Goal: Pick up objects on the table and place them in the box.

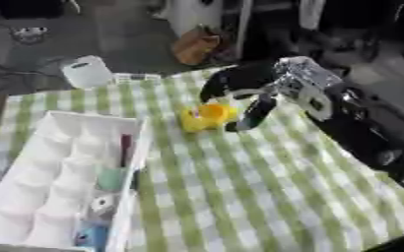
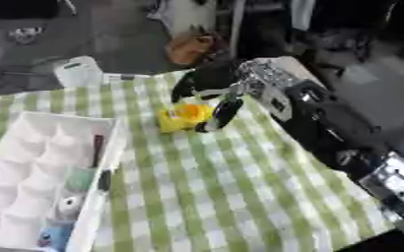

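Reaching in over the green-checked tabletop (image 1: 266, 197), the right hand (image 1: 255, 93) curls its fingers (image 1: 250, 115) apart around the yellow toy (image 1: 205, 117), which lies just right of the white compartmented box (image 1: 63, 182). Closing squarely on the toy's body before lifting would likely keep it from slipping; the left hand is out of view.

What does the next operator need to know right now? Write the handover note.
Right hand: reaching in from the right, fingers curled down around the yellow toy on the green checked cloth; whether it is gripped yet cannot be told, and the toy does not look lifted.
Left hand: not in view.
White box: on the left of the table, compartments mostly bare; a few small things already lie along its right side, among them a dark stick, a pale green piece and something blue.
Left to do: close on the toy, carry it left, set it in the box.
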`<action>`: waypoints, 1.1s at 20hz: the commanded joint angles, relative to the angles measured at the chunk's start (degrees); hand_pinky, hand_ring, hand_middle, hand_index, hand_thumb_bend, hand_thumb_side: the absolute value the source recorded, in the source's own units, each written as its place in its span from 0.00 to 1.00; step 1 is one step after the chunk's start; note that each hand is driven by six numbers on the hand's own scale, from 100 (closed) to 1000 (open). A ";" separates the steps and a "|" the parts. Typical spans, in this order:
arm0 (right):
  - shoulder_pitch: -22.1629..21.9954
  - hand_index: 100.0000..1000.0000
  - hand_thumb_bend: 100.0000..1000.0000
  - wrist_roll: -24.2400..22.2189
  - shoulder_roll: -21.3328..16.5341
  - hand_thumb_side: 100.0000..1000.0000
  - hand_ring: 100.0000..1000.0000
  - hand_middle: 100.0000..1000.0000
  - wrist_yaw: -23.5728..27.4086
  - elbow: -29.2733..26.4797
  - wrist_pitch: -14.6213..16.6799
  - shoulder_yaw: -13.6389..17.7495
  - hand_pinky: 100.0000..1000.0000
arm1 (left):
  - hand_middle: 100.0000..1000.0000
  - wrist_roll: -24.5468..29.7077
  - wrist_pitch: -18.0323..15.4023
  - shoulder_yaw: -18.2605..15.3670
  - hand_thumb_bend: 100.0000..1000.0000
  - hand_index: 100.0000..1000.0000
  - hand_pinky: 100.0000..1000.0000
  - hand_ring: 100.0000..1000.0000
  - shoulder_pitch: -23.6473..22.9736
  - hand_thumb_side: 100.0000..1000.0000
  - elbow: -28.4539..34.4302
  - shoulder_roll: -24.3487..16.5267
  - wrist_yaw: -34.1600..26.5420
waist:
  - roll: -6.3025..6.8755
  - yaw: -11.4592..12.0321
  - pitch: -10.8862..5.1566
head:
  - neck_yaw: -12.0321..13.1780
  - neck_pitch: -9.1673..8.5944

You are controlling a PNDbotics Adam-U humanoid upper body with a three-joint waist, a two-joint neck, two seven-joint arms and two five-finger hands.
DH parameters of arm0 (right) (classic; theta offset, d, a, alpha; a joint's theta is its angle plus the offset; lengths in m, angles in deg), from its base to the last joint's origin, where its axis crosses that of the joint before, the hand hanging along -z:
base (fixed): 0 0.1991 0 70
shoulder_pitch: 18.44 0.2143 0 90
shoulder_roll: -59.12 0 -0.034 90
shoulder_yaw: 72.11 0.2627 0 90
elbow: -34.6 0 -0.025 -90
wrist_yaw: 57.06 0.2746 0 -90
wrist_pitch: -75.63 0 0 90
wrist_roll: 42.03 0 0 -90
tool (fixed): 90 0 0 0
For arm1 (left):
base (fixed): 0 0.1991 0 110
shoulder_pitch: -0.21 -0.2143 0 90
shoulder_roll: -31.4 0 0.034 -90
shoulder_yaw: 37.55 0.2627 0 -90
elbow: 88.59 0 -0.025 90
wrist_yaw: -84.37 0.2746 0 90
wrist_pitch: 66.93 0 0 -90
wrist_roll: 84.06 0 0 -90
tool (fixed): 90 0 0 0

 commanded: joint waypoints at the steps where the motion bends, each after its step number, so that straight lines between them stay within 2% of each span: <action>1: 0.96 0.95 0.31 -0.38 -1.20 0.25 0.97 0.88 -0.19 -0.03 0.31 0.60 1.00 | 0.81 0.05 -0.07 -0.38 0.00 0.74 0.66 0.63 0.31 0.74 1.39 -0.75 0.29 | 0.45 -0.11 -1.45 | -0.14 -0.03; 17: 1.32 0.95 0.31 -0.55 -1.22 0.25 0.97 0.88 0.06 0.40 0.33 0.51 1.00 | 0.81 -0.05 -0.09 -0.36 0.00 0.75 0.66 0.63 0.18 0.74 1.38 -0.83 0.21 | 0.77 0.03 -1.66 | -0.20 0.16; 22: 1.43 0.96 0.32 0.11 -1.32 0.25 0.97 0.89 -0.14 0.59 0.00 0.67 1.00 | 0.81 -0.14 -0.06 -0.37 0.00 0.75 0.66 0.63 0.23 0.74 1.37 -0.82 0.18 | 0.76 0.29 -1.53 | 0.88 0.70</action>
